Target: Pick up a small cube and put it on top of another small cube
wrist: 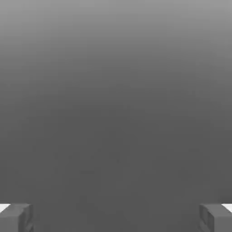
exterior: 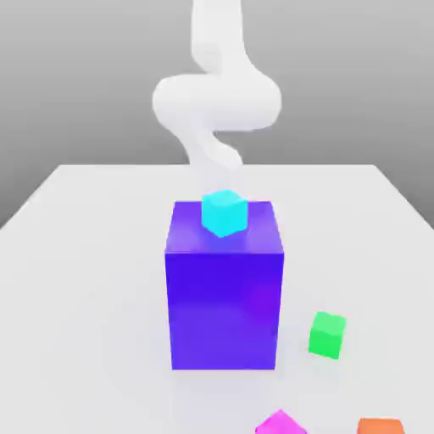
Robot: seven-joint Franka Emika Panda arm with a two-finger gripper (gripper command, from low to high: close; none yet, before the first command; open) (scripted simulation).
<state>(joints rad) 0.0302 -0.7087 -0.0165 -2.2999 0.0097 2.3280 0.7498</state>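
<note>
1. Two fingertips (wrist: pixel 16 218) of the gripper (wrist: pixel 116 217) appear in the hand view, one at each lower corner, set far apart with nothing between them: jaws wide, holding nothing.
2. Beyond the fingertips the hand view takes in a plain grey field, lighter at one edge and darker toward the fingers.
3. In the exterior view the white arm (exterior: pixel 216 97) descends from the top centre, curls once and passes behind the large blue-violet block (exterior: pixel 223 292).
4. That block stands upright near the middle of the table (exterior: pixel 76 280), its glossy front face turned to the camera.
5. A cyan cube (exterior: pixel 224 212) rests on the block's top face, near the middle, turned corner-on.
6. The green cube (exterior: pixel 327 334) sits on the table to the exterior view's right of the block, near its lower front corner but apart from it.
7. The magenta cube (exterior: pixel 280 423) lies on the table in front of the block, at the picture's lower edge and partly cut off by it, well apart from the green cube.
8. An orange cube (exterior: pixel 380 426) lies to the exterior view's right of the magenta one, also cut by the lower edge.
9. The table surface is matt white and evenly lit; soft shadows fall beside the block.
10. Behind the table the room is a bare grey backdrop.
</note>
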